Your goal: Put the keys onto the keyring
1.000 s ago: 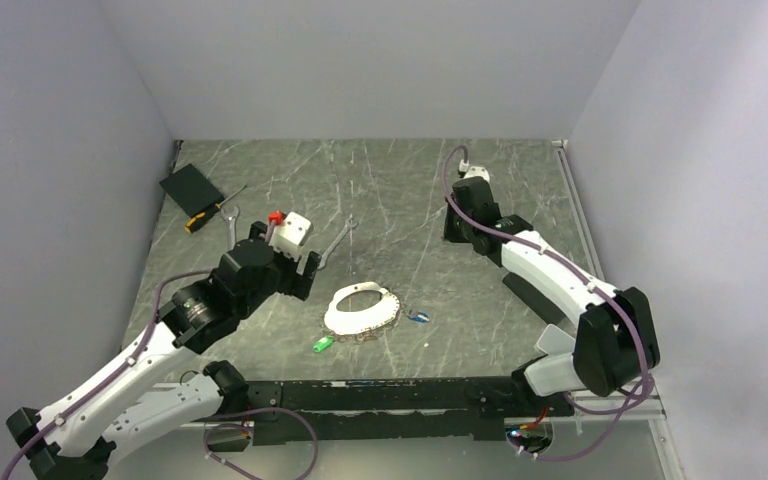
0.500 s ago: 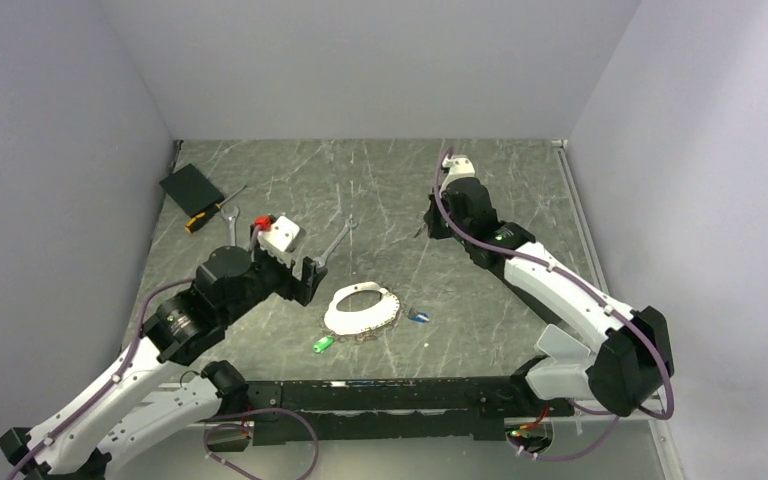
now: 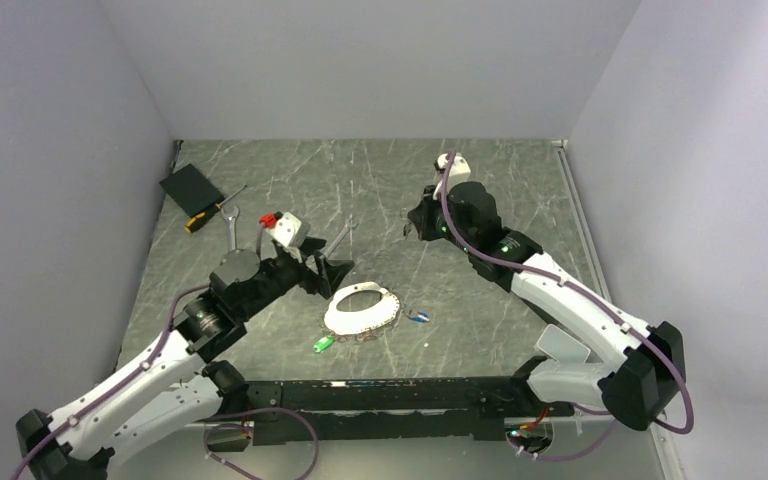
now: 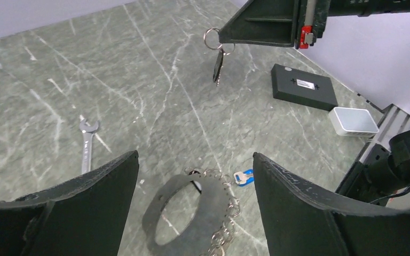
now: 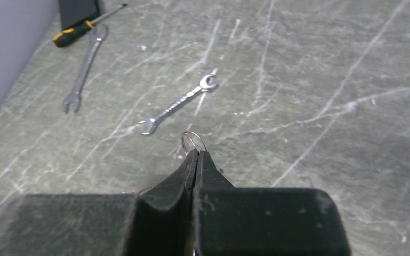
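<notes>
Pinching a small ring (image 5: 193, 141) (black key (image 4: 218, 66) dangling), the right tool (image 5: 196, 154) hangs; left tool (image 4: 193, 160) gapes beside the keyring (image 4: 221, 194).

Matt grey marbled table (image 3: 380, 180); glossy metal spanner (image 5: 177, 104), silvery chain keyring (image 4: 234, 209) — thin bright wire ring (image 5: 192, 141)

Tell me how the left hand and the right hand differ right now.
The left hand is wide open and holds nothing; the right hand is shut, pinching a small ring with a dark key dangling from it. The left hand is held nearly level above the table, whereas the right hand is farther back, also up off the table. Both are black two-finger hands.
</notes>
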You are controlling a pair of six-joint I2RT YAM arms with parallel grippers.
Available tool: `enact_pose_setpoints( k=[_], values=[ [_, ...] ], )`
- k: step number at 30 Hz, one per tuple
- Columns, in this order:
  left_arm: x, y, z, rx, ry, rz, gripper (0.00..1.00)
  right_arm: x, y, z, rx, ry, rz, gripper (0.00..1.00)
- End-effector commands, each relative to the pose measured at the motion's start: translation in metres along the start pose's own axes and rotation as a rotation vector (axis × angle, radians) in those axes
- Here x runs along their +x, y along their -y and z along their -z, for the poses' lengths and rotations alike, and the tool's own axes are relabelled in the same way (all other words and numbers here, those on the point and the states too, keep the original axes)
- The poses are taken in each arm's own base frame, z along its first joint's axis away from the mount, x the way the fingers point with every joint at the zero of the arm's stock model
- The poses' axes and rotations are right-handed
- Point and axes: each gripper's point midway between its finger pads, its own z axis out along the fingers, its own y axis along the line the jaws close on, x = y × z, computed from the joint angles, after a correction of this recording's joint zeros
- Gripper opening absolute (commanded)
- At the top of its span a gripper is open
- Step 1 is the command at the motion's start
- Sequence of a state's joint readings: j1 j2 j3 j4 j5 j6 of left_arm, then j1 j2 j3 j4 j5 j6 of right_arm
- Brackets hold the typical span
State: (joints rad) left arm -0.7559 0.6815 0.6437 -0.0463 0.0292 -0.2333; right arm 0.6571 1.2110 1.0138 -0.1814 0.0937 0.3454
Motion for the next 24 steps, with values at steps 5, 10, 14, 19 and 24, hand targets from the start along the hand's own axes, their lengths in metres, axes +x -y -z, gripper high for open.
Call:
enact_pose_setpoints(
  k=[5, 10, 14, 19, 24],
  values=[
    [-0.043, 0.03, -0.011, 0.154, 0.163, 0.019, 0.69, -0.031, -0.049, 0.021, -0.237, 0.15, -0.017, 0.0],
    [-0.048, 0.044, -0.002, 0.235, 0.19, -0.015, 0.63, -0.037, -0.07, 0.043, -0.367, 0.202, -0.015, 0.0],
    [-0.05, 0.051, -0.003, 0.28, 0.231, -0.01, 0.59, -0.041, -0.078, 0.059, -0.419, 0.229, -0.015, 0.0],
    [-0.052, 0.054, -0.01, 0.298, 0.237, -0.002, 0.55, -0.043, -0.084, 0.076, -0.468, 0.254, -0.009, 0.0],
    [-0.056, 0.061, -0.015, 0.34, 0.264, 0.012, 0.52, -0.04, -0.092, 0.089, -0.535, 0.267, 0.007, 0.0]
  ],
)
